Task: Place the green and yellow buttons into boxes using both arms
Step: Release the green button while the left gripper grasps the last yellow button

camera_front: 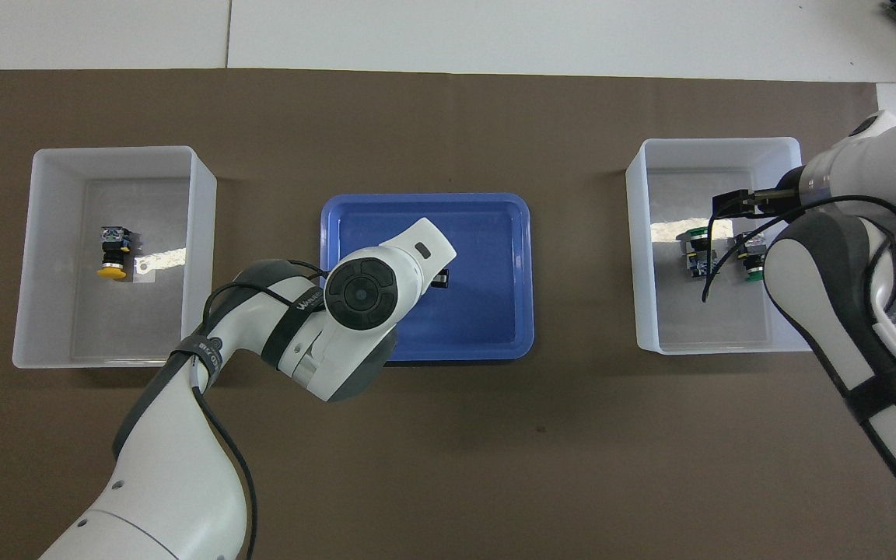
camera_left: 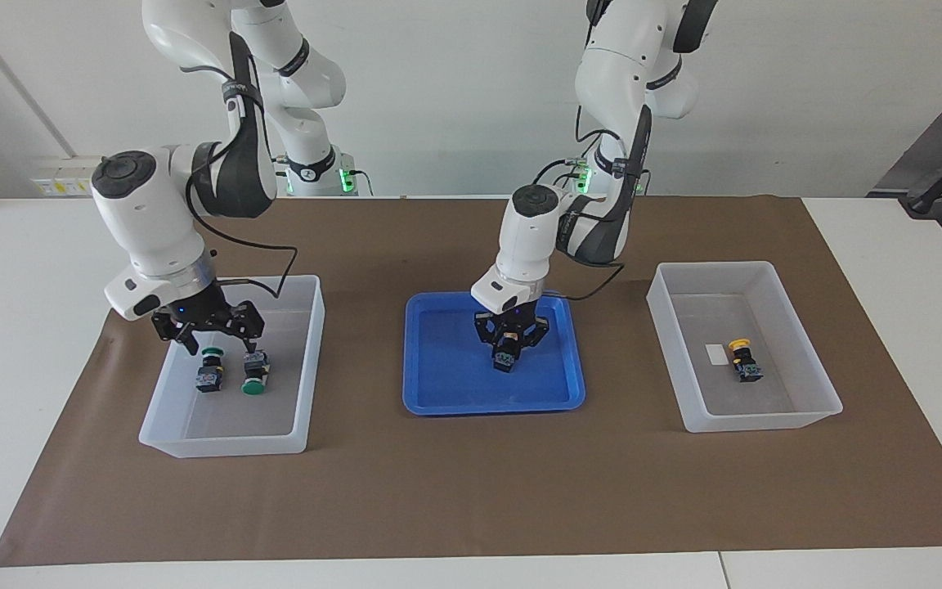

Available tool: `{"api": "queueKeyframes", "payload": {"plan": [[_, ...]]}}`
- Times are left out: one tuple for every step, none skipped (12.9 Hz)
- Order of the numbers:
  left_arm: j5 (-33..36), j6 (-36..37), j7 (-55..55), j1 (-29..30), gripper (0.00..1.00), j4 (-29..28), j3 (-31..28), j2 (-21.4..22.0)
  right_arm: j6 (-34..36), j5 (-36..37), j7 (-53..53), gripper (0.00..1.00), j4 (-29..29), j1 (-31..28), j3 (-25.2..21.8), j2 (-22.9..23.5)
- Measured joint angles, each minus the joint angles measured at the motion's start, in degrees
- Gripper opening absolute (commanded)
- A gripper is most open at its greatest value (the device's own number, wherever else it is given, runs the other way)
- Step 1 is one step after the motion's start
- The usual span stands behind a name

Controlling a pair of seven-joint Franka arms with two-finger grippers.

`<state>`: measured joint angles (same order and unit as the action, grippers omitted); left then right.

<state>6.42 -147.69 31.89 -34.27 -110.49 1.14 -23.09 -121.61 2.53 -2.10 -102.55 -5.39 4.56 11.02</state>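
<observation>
Blue tray (camera_left: pixel 446 393) lip wraps all around the left hand (camera_left: pixel 510 348), which is pinched tight on the yellow button (camera_left: pixel 508 355), cap up. I'd say lift straight up until it clears that lip, then swing sideways. Can't tell if the button's base is off the tray floor. The target box (camera_left: pixel 757 421) sits off to the side of that hand at its own arm's end of the desk. It has plenty of free floor around the other yellow button (camera_left: pixel 743 360), and there's bare brown mat (camera_left: pixel 618 458) in between. The right hand (camera_left: pixel 222 342) is spread wide and holding nothing, over the second box (camera_left: pixel 222 446), with both green buttons (camera_left: pixel 209 372) just below it.
</observation>
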Motion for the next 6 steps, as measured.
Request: {"api": "queueKeyframes", "payload": {"plan": [[0.00, 0.10, 0.10, 0.03, 0.00, 0.10, -0.31, 0.19, 3.48, 0.20, -1.30, 1.00, 2.62, 0.19, 0.00, -0.62], [0.00, 0.50, 0.15, 0.19, 0.00, 0.30, -0.82, 0.88, 6.69, 0.25, -1.85, 1.00, 4.68, 0.19, -0.03, -1.40], [0.00, 1.99, 0.16, 0.88, 0.00, 0.43, -1.35, 2.52, 9.85, 0.26, -2.09, 1.00, 6.28, 0.03, -0.09, -2.54], [0.00, 4.34, 0.16, 2.09, 0.00, 0.46, -1.65, 4.80, 12.34, 0.26, -2.26, 1.00, 7.16, -0.23, -0.15, -3.88], [0.00, 7.27, 0.15, 3.55, 0.00, 0.47, -1.81, 7.28, 14.54, 0.26, -2.50, 1.00, 7.62, -0.38, -0.34, -5.38], [0.00, 9.96, 0.01, 5.28, 0.00, 0.43, -1.91, 9.77, 16.58, 0.26, -3.09, 1.00, 7.89, -0.58, -0.46, -7.04]]}}
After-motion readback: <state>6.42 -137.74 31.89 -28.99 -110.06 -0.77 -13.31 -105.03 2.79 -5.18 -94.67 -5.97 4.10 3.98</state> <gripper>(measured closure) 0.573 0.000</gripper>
